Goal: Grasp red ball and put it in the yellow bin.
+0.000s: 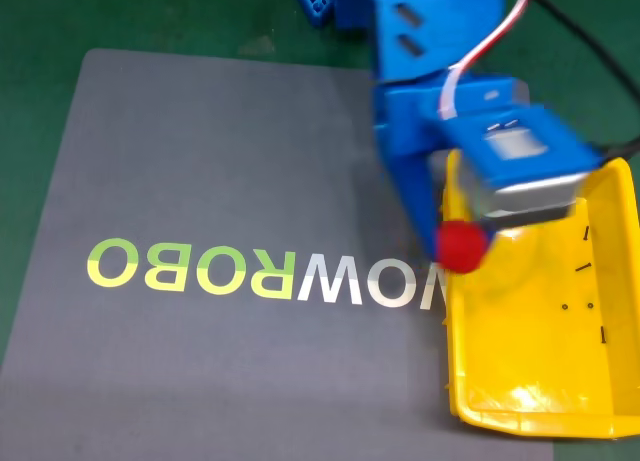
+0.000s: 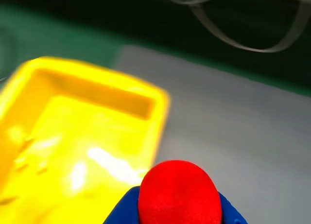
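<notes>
The hand (image 1: 462,243) squeezed the red ball (image 1: 461,245) over the yellow bin's (image 1: 530,416) nine o'clock rim; dropped there, it might bounce out.

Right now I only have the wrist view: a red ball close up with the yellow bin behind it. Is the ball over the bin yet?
Observer: In the fixed view the red ball sits at the yellow bin's left rim, about on its edge, not clearly inside.
Operator: Is it held or loose?
Observer: Held. The gripper is shut on it, with the blue arm reaching down from the top of the fixed view.
Operator: Anything already in the bin?
Observer: A few small dark specks on the floor of the bin, no other ball.
</notes>
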Controlling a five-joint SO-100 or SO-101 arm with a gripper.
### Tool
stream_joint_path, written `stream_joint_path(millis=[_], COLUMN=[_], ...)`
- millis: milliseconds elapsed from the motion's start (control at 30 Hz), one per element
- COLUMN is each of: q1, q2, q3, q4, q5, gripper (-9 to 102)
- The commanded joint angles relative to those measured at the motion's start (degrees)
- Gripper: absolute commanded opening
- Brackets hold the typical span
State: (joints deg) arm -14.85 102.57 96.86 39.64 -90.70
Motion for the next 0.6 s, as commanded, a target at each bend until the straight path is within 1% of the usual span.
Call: stream_joint_path(millis=[0,233,567], q1=[-5.10,-11.95,-13.45], q2=[4.39,3.60,1.23], q3=[-0.18,1.49,1.49], q4=[0.09,0.88,0.09], q5=[0.70,0.35,0.18], gripper=[1,1,2])
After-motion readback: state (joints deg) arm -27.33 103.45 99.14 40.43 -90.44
